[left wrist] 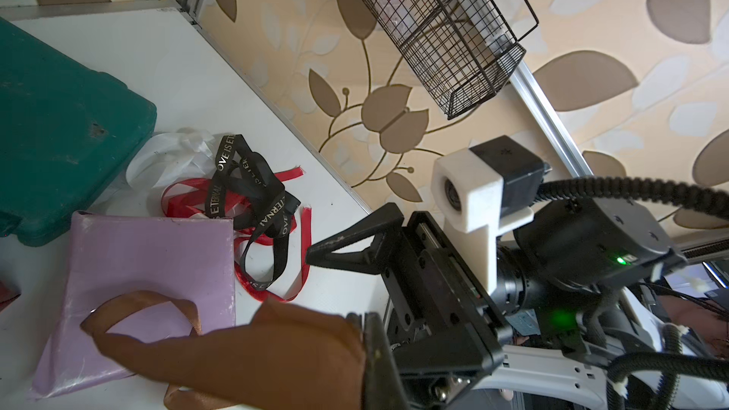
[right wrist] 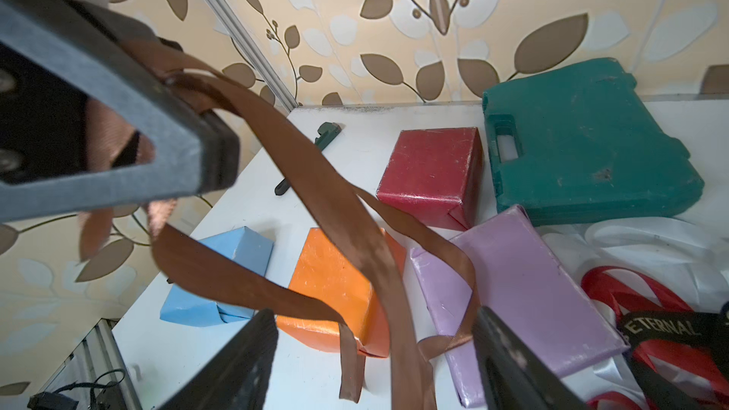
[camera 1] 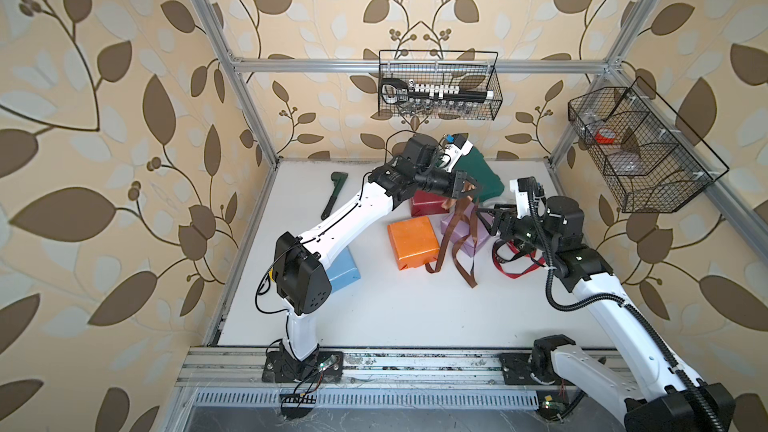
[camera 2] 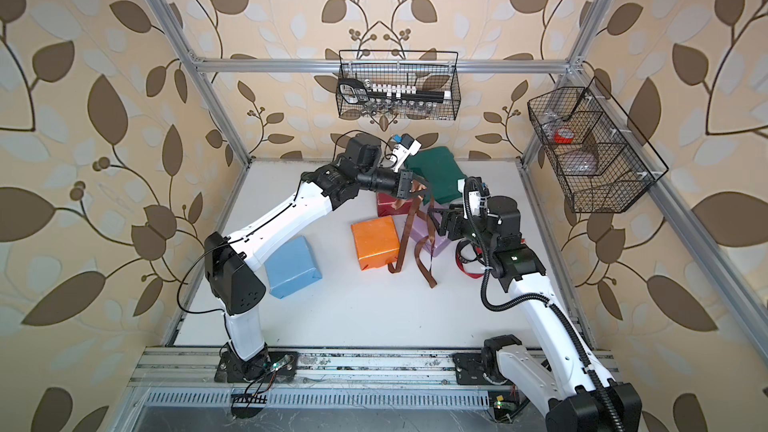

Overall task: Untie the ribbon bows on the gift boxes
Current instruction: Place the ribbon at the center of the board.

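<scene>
Containers first: the wire basket (camera 1: 439, 85) hanging on the back rail holds a black strip (camera 1: 440, 95) lined with small white pieces, plus some shiny metal bits under it. The divided side basket (camera 1: 648, 151) has a red roll (camera 1: 602, 135) in its far compartment and something pale in the middle one, can't tell what.

Now the ribbons. The left gripper (camera 1: 473, 190) is clamped on the brown ribbon (right wrist: 343, 214), holding it up above the dark red box (camera 1: 428, 203). The ribbon isn't in a bow; it just dangles in loose strands over the orange box (camera 1: 412, 241) and the lilac box (right wrist: 520, 278), with its ends on the table (camera 1: 374, 317). The right gripper (right wrist: 374, 317) is high in the air near the left one with its jaws spread apart, and brown strands hang between its fingers (right wrist: 252, 364) without being pinched.

All four boxes look bare, including the light blue box (camera 2: 293, 265), which lies off on the left arm's side, partly under that arm in both top views.

The red ribbon (left wrist: 304, 242), black lettered ribbon (left wrist: 272, 207) and white ribbon (left wrist: 165, 159) are tangled in one loose pile next to the lilac box, right by the green tool case (right wrist: 584, 143) at the back. A dark green hand tool (camera 1: 331, 195) lies well apart near the back left corner.
</scene>
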You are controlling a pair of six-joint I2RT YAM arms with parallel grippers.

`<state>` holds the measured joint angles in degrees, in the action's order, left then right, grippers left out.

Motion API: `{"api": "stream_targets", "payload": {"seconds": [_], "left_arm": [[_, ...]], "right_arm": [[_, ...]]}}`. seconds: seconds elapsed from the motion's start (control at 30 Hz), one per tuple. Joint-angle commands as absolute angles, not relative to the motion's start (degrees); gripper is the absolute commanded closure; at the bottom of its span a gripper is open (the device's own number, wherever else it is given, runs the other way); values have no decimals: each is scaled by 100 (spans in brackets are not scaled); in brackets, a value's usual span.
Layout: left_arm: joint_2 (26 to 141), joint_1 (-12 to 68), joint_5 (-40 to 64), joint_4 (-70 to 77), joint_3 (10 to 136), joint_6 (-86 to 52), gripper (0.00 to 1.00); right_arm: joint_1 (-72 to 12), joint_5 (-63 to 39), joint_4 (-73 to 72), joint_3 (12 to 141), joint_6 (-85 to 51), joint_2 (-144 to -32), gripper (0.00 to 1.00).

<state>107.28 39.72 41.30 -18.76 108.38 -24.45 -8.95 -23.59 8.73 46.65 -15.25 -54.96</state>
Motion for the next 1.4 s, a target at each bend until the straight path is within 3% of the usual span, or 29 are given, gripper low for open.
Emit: {"api": "stream_targets", "payload": {"seconds": [0.0, 0.07, 0.4, 0.67, 0.8, 0.87, 0.93, 1.1, 1.13, 1.3, 1.33, 1.37], "left_arm": [[10538, 3975, 4206, -1796, 10828, -2398, 100], [10538, 3975, 4292, -1819, 10828, -2421, 100], [10340, 4005, 4557, -1674, 10638, -2632, 100], [10225, 4022, 4685, -1626, 10535, -2690, 100], [10192, 4025, 4981, -1408, 10504, -2943, 100], [10145, 4024, 5044, -1371, 10462, -2996, 100], [10078, 4025, 4988, -1408, 10417, -2945, 100], [9967, 3992, 4552, -1637, 10321, -2698, 100], [9966, 3973, 4479, -1648, 10318, -2694, 100], [10028, 3893, 4030, -1745, 10323, -2645, 100], [10046, 3881, 3905, -1811, 10323, -2582, 91], [10066, 3873, 3785, -1878, 10318, -2537, 56]], "right_arm": [[-922, -2653, 459, 4427, -1321, -5266, 10], [-1034, -2959, -68, 4236, -1224, -5240, 5], [-1349, -3175, -1750, 4214, -784, -6101, 1], [-1443, -3184, -2169, 4491, -583, -6644, 2], [-1437, -2811, -2596, 4438, -627, -6960, 9], [-1436, -2826, -2871, 4445, -733, -7080, 16], [-1439, -2858, -2811, 4586, -741, -7179, 34], [-1440, -2591, -2577, 4584, -663, -7023, 95], [-1430, -2544, -2490, 4573, -630, -6968, 100], [-1394, -2278, -1936, 4486, -646, -6593, 100], [-1383, -2186, -1791, 4484, -700, -6511, 100], [-1341, -2131, -1576, 4495, -780, -6413, 100]]}}
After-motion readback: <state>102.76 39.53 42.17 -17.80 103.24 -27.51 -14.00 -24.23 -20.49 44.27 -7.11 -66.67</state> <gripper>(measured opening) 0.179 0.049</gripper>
